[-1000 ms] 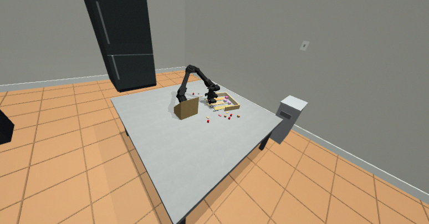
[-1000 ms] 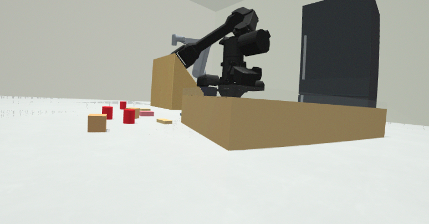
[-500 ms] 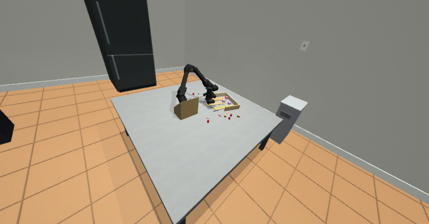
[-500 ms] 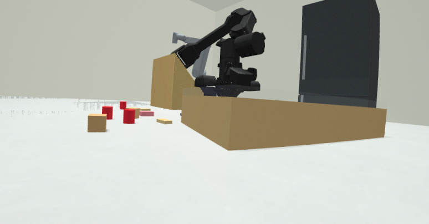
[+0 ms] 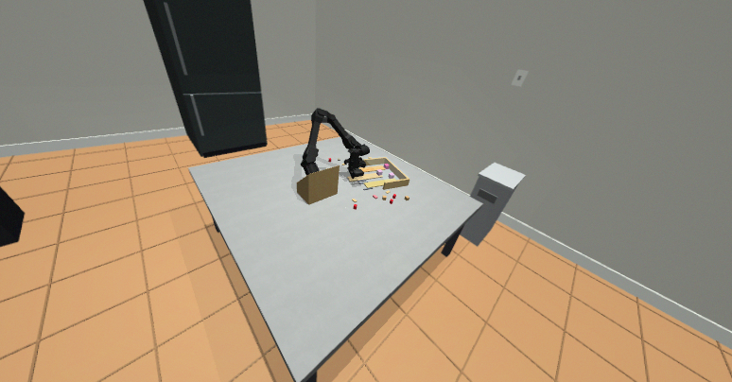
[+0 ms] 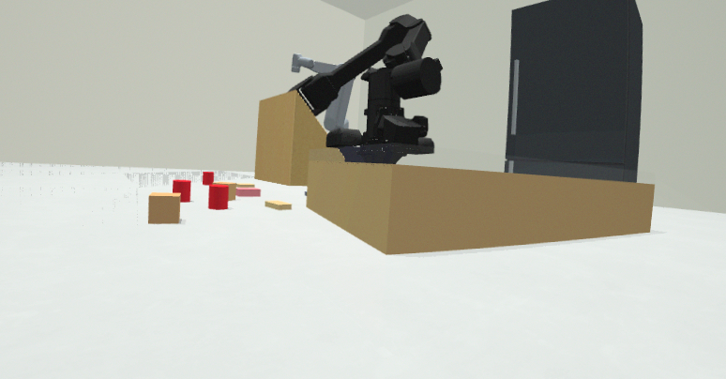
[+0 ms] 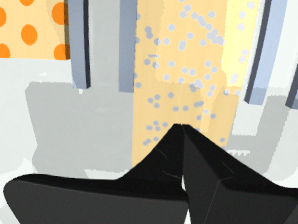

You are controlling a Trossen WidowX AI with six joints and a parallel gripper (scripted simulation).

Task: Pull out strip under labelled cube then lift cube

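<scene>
My gripper (image 5: 357, 175) (image 7: 180, 131) is shut, fingertips together with nothing visible between them. It points down over the near part of a pale orange strip with grey dots (image 7: 175, 87); contact with its surface cannot be told. An orange-spotted strip (image 7: 29, 34) lies to the left in the wrist view. A yellowish strip (image 5: 374, 183) is on the side nearer the top camera. Three pinkish-purple cubes (image 5: 379, 172) (image 5: 391, 175) (image 5: 386, 165) are within the walled tray; their labels are unreadable. In the exterior view the tray wall hides cubes, strips and fingertips.
Blue-grey rails (image 7: 126, 50) (image 7: 265, 55) flank the dotted strip. The tan tray wall (image 5: 399, 182) (image 6: 507, 208) encloses the far side. A brown wedge-shaped block (image 5: 322, 185) (image 6: 277, 140) stands beside the arm. Red cylinders (image 6: 218, 197) (image 5: 355, 206) and brown cubes (image 6: 163, 208) lie outside the tray.
</scene>
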